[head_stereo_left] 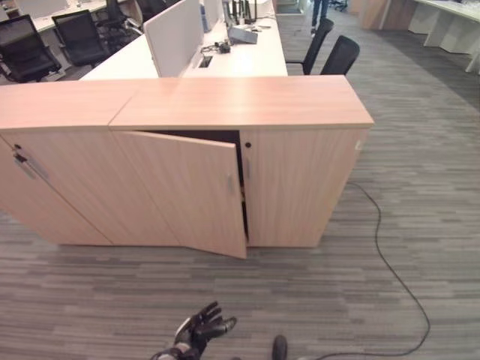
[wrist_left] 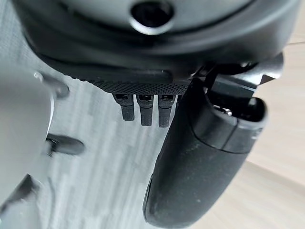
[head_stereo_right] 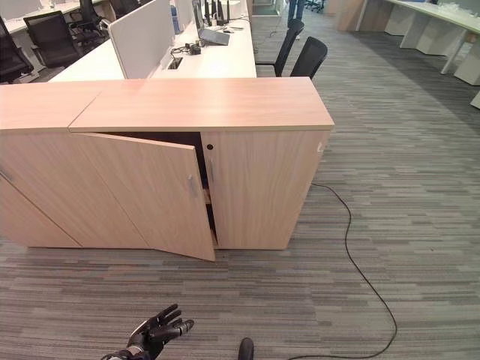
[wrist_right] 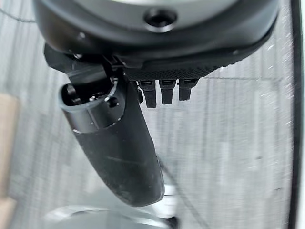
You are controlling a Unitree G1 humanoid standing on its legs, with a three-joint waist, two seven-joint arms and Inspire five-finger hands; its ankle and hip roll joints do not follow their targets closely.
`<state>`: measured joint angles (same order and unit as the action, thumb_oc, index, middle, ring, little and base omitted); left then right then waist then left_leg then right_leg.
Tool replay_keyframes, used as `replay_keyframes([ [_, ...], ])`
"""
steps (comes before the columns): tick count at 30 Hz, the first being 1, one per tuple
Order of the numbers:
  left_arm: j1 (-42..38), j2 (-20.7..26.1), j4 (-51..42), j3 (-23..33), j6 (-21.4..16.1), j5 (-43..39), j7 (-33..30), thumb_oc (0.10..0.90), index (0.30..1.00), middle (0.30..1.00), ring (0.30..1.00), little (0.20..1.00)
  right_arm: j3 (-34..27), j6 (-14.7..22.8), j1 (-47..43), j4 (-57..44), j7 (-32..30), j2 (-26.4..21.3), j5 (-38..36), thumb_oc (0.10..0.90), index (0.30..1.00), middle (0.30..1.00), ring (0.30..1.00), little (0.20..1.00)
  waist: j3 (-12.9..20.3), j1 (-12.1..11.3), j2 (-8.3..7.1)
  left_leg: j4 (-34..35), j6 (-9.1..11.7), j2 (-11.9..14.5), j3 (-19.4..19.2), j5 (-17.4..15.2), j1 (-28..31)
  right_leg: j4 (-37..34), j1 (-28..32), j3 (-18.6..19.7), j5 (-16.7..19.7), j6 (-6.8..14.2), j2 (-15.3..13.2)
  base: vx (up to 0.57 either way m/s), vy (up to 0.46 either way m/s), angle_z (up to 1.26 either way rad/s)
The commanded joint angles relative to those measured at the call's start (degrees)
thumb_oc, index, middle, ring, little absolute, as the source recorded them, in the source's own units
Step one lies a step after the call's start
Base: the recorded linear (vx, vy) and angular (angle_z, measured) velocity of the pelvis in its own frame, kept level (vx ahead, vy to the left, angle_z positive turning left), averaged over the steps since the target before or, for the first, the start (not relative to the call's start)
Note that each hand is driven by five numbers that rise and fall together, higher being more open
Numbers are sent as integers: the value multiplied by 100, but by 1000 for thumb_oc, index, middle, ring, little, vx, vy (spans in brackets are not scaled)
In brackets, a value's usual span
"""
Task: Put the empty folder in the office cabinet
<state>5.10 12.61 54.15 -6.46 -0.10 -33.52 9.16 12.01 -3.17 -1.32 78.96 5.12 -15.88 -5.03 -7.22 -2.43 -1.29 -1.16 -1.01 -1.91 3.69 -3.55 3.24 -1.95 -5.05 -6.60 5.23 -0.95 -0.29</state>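
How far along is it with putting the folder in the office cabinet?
Done so far: the cabinet has one door swung partly open, showing a dark gap behind it. In hand: nothing. The left hand is low over the carpet with its fingers spread and empty, and the right hand also holds nothing in its wrist view. Left: no folder can be seen, so only closing the door remains.

Low wooden office cabinet stands on grey striped carpet. Its left door hangs ajar, swung toward the near side, dark gap behind it; right door closed. Left hand at near edge, fingers spread and loose, holding nothing, well apart from the cabinet. Beyond the cabinet: white desk with divider panel, black office chairs far right of the desk.
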Motion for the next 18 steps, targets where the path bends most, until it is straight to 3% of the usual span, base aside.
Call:
replay_keyframes([
  [1, -400, -12, 1031, 229, -330, 436, -184, 800, 900, 900, 900, 900, 461, -49, -321, -31, 82, -260, 606, 800, 900, 900, 900, 900, 377, 46, -126, 206, 180, -34, -128, 8, -222, -305, 889, -92, -619, 508, -5, 51, 114, -64],
  [3, -402, -12, 1034, 229, -332, 436, -183, 800, 900, 900, 900, 900, 460, -49, -321, -32, 82, -260, 606, 800, 900, 900, 900, 900, 372, 44, -126, 218, 180, -34, -129, 13, -211, -305, 893, -90, -619, 508, -4, 42, 72, -35],
  [4, -526, 46, 1640, -27, -400, 1439, -326, 800, 900, 900, 900, 900, 590, -19, -403, -104, 42, -297, 751, 800, 900, 900, 900, 900, 471, 81, -114, 552, 169, -28, -171, 132, -75, -305, 876, -66, -633, 528, 2, 45, 62, -25],
  [5, -527, 45, 1641, -27, -401, 1439, -326, 800, 900, 900, 900, 900, 590, -19, -403, -104, 42, -297, 751, 800, 900, 900, 900, 900, 470, 81, -114, 557, 169, -28, -171, 135, -71, -305, 878, -65, -633, 528, 3, 74, 121, -17],
  [6, -558, 117, 1875, -418, -481, 2491, -552, 800, 900, 900, 900, 900, 702, 27, -413, -187, -44, -295, 869, 800, 900, 900, 900, 900, 556, 129, -109, 616, 173, -27, -215, 147, -60, -305, 870, -101, -650, 567, -19, 43, 84, 1],
  [7, -529, 148, 1846, -528, -549, 2766, -670, 800, 900, 900, 900, 900, 722, 67, -379, -255, -103, -281, 875, 800, 900, 900, 900, 900, 573, 143, -111, 616, 178, -36, -223, 132, -44, -305, 888, -126, -665, 582, -34, 56, 109, 24],
  [11, -430, 226, 1493, -555, -741, 2935, -992, 800, 900, 900, 900, 900, 679, 177, -301, -364, -304, -250, 777, 800, 900, 900, 900, 900, 572, 136, -123, 616, 164, -49, -183, 114, 6, -305, 943, -175, -690, 619, -80, 23, 40, 4],
  [13, -307, 276, 1304, -481, -926, 3104, -1441, 800, 900, 900, 900, 900, 891, 309, -282, -678, -633, -366, 1197, 800, 900, 900, 900, 900, 542, 75, -175, 616, 138, -75, -139, 80, 46, -305, 985, -230, -687, 648, -112, 16, 40, 5],
  [18, -240, 191, 1573, -498, -996, 3175, -1621, 800, 900, 900, 900, 900, 1286, 469, -282, -833, -920, -313, 1857, 800, 900, 900, 900, 900, 568, 26, -235, 616, 107, -86, -164, 28, 114, -305, 1055, -237, -705, 680, -150, 11, 29, 9],
])
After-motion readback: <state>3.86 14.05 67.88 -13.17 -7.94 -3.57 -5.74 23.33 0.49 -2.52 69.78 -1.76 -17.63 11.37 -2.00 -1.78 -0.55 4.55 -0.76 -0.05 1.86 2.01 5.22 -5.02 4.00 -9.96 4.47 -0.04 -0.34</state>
